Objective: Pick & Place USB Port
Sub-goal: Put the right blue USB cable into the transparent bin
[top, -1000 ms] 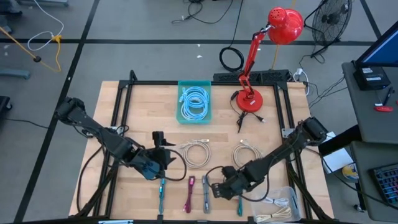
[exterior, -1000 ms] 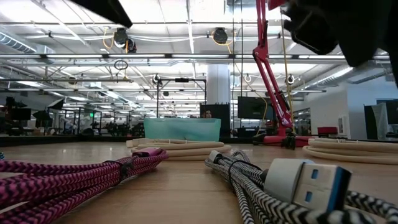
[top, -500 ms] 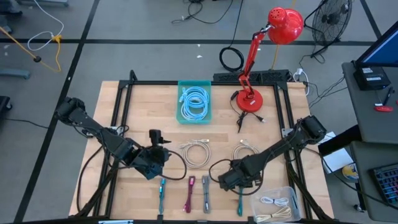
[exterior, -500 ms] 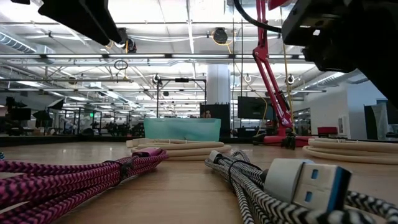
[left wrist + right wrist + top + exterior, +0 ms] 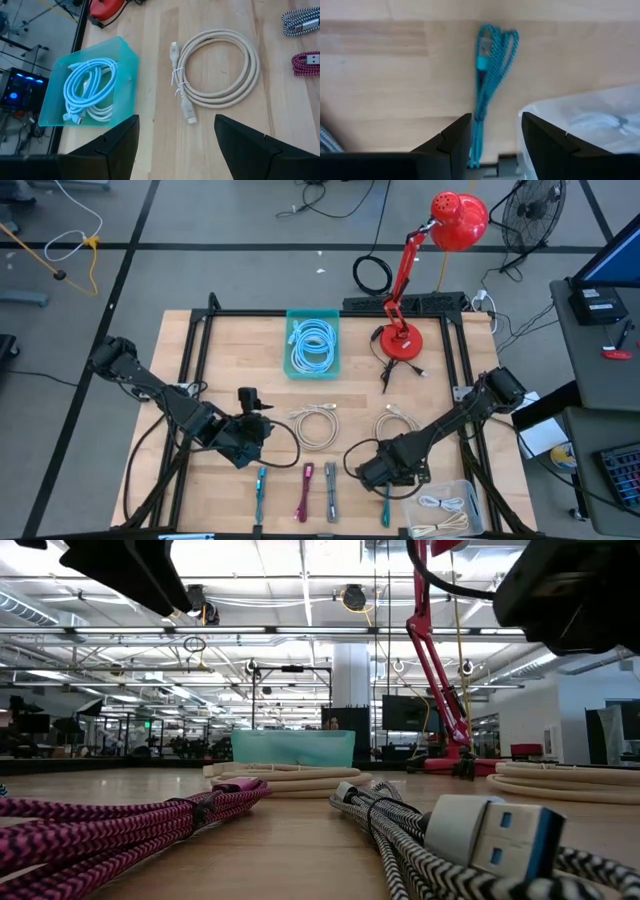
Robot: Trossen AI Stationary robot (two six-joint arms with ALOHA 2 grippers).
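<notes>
A light wooden desk (image 5: 220,360) carries a teal tray (image 5: 313,345) of pale blue cable, a red lamp (image 5: 402,340), two coiled beige cables (image 5: 316,426), four bundled cables along its near edge, and a clear container (image 5: 447,507) of white cables.

teal cable (image 5: 487,85): blurred; its lower end slips behind my right hand's left finger (image 5: 452,145).
clear container (image 5: 585,125): cut by the right edge of the frame.
striped cable (image 5: 300,20): cut at upper right.
pink cable (image 5: 307,64): likewise cut.
</notes>
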